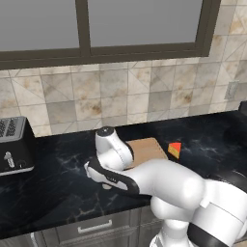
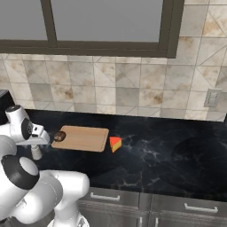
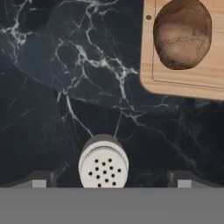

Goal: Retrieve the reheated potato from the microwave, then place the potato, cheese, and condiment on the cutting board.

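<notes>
Claw (image 3: 108,183) spread wide, directly over upright condiment (image 3: 103,164) on bench (image 3: 57,87) — potato (image 3: 182,34) on cutting board (image 3: 183,76), cheese (image 2: 115,143) just beside.

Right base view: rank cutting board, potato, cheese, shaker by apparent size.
1. Cutting board, clearly largest.
2-4. Cheese, potato and shaker all look small and close in size; the shaker is partly hidden by the arm, so I won't rank these three.

The cutting board (image 1: 147,148) is half hidden by the arm; the cheese (image 1: 175,149) is parked just beside its right edge on the surface (image 1: 62,183).
</notes>
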Controlling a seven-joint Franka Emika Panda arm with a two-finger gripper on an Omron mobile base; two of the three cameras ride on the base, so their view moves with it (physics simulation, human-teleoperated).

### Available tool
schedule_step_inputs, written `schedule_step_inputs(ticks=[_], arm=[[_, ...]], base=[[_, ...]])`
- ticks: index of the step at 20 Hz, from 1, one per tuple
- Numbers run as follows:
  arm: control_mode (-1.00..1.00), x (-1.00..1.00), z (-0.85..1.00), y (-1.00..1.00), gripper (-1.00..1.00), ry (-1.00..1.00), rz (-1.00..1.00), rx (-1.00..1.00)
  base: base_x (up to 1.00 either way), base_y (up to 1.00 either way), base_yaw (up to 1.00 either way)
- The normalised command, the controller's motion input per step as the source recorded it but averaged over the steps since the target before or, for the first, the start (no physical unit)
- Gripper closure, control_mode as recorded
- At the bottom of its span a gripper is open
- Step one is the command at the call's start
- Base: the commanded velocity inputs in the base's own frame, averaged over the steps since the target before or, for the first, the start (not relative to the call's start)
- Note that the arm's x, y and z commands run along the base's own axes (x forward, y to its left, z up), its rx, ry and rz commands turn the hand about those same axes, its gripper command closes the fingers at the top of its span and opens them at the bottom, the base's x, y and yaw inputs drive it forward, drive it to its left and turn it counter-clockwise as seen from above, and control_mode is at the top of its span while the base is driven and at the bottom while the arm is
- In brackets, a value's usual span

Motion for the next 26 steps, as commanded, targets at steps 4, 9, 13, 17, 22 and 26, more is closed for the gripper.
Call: schedule_step_inputs(ticks=[4, 9, 13, 17, 22, 26], arm=[[-1.00, 0.06, -0.05, 0.03, -1.00, 0.00, 0.00, 0.00], [-1.00, 0.04, -0.03, 0.10, -1.00, 0.00, 0.00, 0.01], [-1.00, 0.00, -0.03, 0.13, -1.00, 0.00, 0.00, 0.01], [-1.00, -0.06, -0.02, 0.03, -1.00, 0.00, 0.00, 0.00], [-1.00, -0.01, -0.06, 0.00, 1.00, 0.00, 0.00, 0.00], [-1.00, 0.00, -0.12, -0.02, 1.00, 0.00, 0.00, 0.00]], base=[[0.00, 0.00, 0.00], [0.00, 0.00, 0.00], [0.00, 0.00, 0.00], [0.00, 0.00, 0.00], [0.00, 0.00, 0.00], [0.00, 0.00, 0.00]])
